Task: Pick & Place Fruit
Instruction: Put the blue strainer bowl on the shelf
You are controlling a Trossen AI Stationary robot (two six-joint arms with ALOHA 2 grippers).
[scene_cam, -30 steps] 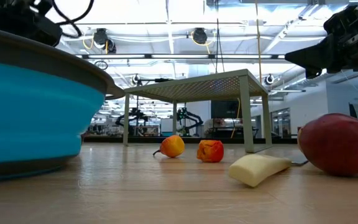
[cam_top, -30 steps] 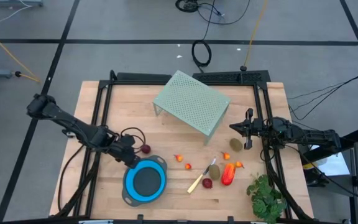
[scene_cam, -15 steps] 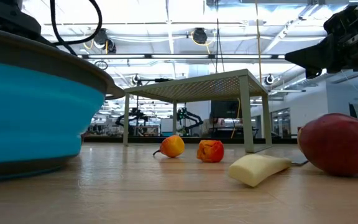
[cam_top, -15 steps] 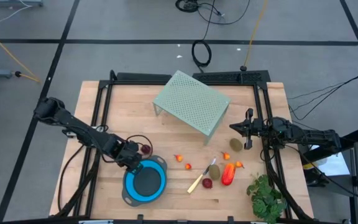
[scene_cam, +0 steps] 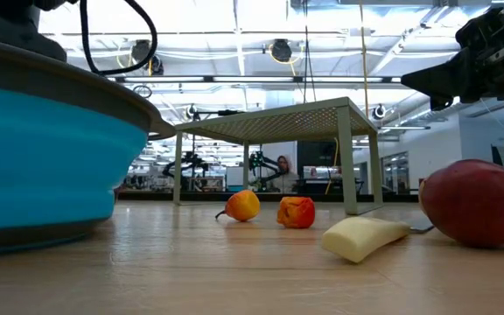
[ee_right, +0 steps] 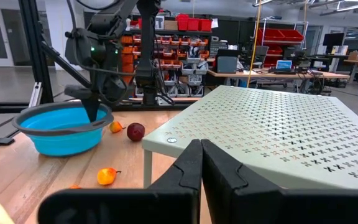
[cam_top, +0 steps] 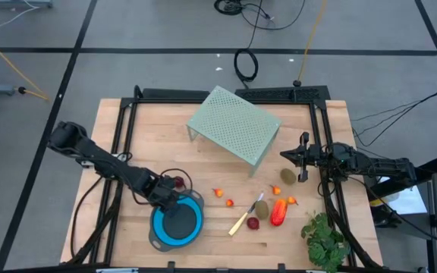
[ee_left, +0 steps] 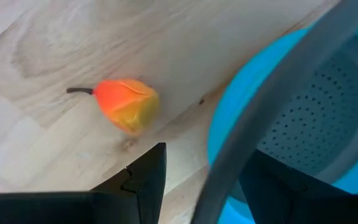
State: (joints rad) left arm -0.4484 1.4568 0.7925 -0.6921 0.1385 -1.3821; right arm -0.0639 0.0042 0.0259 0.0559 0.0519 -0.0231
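The blue bowl's rim [ee_left: 272, 93] runs between the spread fingers of the left gripper [cam_top: 174, 201]; the small orange fruit [ee_left: 126, 106] lies just beyond them, stem pointing away from the bowl.

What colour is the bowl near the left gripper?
Bright blue bowl, best in the right wrist view.

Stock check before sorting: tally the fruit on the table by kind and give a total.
Brownish-green ovals: 2
Dark red balls: 2
Long red-orange piece: 1
Tiny orange-red pieces: 5, one right beside the blue bowl
Total: 10
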